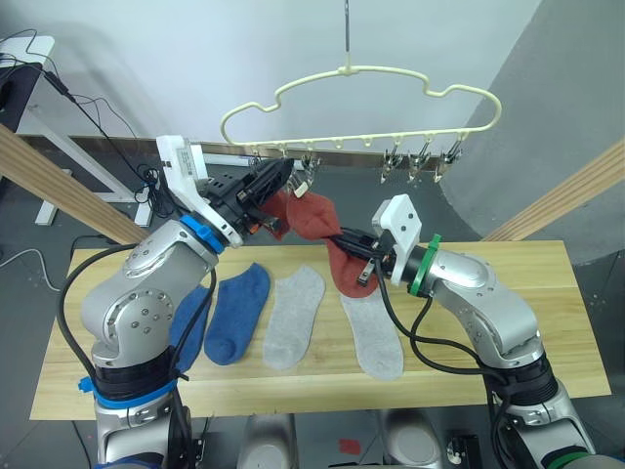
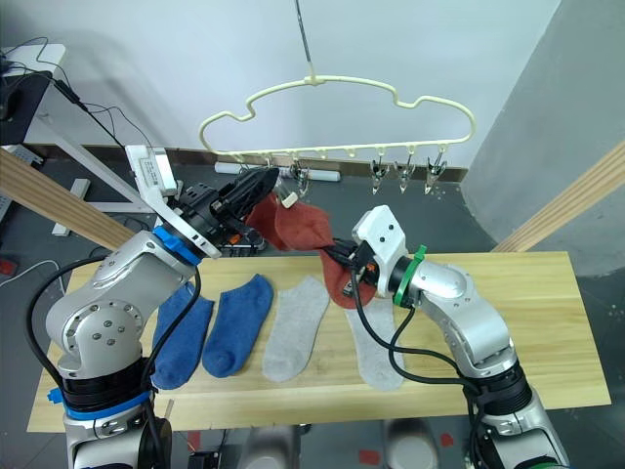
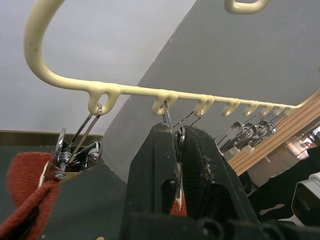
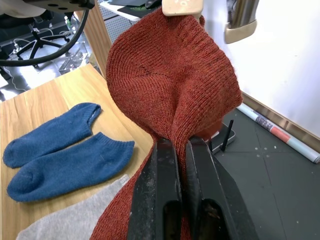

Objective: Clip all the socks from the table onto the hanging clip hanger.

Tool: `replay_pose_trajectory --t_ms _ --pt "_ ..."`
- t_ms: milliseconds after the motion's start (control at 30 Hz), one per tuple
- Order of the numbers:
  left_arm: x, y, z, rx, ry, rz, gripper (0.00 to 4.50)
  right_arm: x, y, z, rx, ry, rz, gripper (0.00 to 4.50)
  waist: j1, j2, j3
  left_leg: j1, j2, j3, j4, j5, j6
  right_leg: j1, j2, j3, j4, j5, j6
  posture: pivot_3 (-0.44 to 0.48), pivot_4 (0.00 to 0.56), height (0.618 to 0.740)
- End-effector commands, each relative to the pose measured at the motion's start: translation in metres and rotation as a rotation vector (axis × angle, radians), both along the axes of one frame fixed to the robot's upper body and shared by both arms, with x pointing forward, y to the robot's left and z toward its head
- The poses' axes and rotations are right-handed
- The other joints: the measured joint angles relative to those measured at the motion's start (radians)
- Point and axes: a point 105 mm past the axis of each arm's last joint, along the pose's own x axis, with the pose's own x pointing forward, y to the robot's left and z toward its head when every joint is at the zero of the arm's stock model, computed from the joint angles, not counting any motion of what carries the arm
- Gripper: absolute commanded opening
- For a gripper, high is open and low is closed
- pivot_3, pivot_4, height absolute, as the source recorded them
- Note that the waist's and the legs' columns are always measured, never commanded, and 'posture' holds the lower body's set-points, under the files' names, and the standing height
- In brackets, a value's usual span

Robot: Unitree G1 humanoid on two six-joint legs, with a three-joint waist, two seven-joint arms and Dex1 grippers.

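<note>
Hanger: pale yellow wavy wire, hung by its hook above the far edge of the desk. Six metal clips along its bottom bar, three grouped toward the left end, three toward the right. No containers in the scene; the clips are the only holders.

Clip load: leftmost clip grips a rust red sock by its edge, seen in the left wrist view. The three right-hand clips hang bare.

Second rust red sock is off the desk, stretched between the two arms just below the left clips.

Left pincer: raised at the second clip from the left, black fingers pressed in on that clip's metal levers, some red knit showing between them.

Right pincer: pressed together, pinching the sock's lower bunched part, cuff end rising toward the hanger.

Sock count:
- rust red: 2, both up at the hanger
- blue: 2, flat on the desk side by side at the left, the outer one partly behind the left arm
- light grey: 2, flat on the desk, one at the middle, one right of it under the right pincer

Four socks lie on the desk.
</note>
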Motion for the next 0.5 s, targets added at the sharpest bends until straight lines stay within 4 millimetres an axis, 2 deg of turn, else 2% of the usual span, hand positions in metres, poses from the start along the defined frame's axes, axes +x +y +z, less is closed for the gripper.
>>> replay_pose_trajectory --t_ms 33,233,300,500 --pt "-0.0077 -0.0015 0.0067 0.0 -0.04 -0.013 0.11 -0.0058 0.0044 0.0165 0.04 -0.057 0.025 0.0 0.0 0.0 0.0 0.0 0.0 0.0 0.0 0.0 0.0 0.0 0.0 0.0 0.0 0.0 0.0 -0.175 0.421 0.74" --pt "-0.008 0.0 0.0038 -0.022 -0.016 -0.018 0.11 -0.0054 0.0085 0.0154 0.042 -0.048 0.028 0.0 0.0 0.0 0.0 0.0 0.0 0.0 0.0 0.0 0.0 0.0 0.0 0.0 0.0 0.0 0.0 -0.172 0.423 0.74" --pt "-0.008 0.002 0.0055 -0.021 -0.026 -0.012 0.84 -0.0059 0.0094 0.0152 0.044 -0.045 0.031 0.0 0.0 0.0 0.0 0.0 0.0 0.0 0.0 0.0 0.0 0.0 0.0 0.0 0.0 0.0 0.0 -0.171 0.423 0.74" --pt "-0.0072 0.0044 0.0043 0.009 -0.035 0.01 2.44 -0.0058 0.0115 0.0137 0.041 -0.044 0.035 0.0 0.0 0.0 0.0 0.0 0.0 0.0 0.0 0.0 0.0 0.0 0.0 0.0 0.0 0.0 0.0 -0.165 0.423 0.74"
